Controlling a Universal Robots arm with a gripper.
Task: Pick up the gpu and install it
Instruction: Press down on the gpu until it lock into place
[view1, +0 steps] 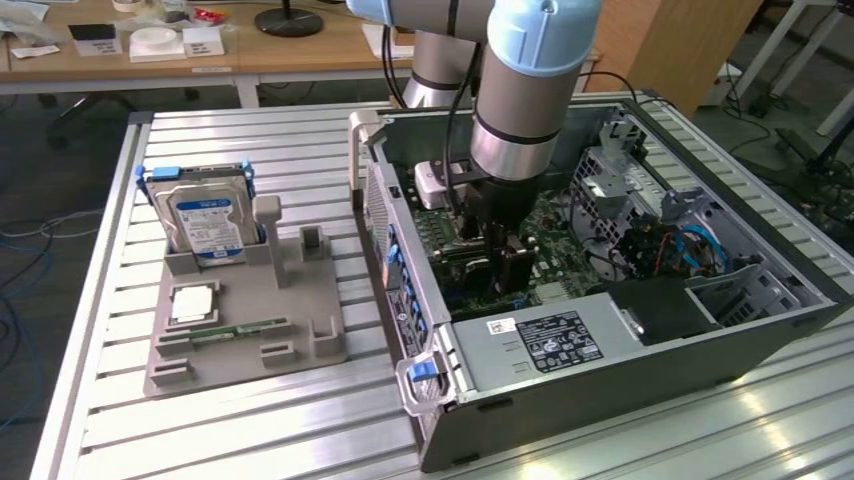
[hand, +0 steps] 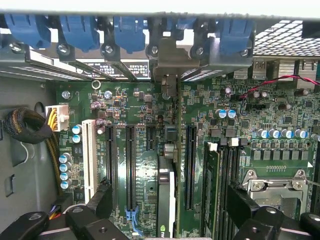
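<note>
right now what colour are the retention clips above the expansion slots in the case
Blue; the retention clips show best in the wrist view, lined along the case edge.

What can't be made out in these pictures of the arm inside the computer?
1. Wrist view: the graphics card stands edge-on, so its face and how deep it sits stay hidden.
2. Wrist view: the open gripper has its fingers cut off by the picture's edge.
3. Exterior view: the hard drive label is too small to read.
</note>
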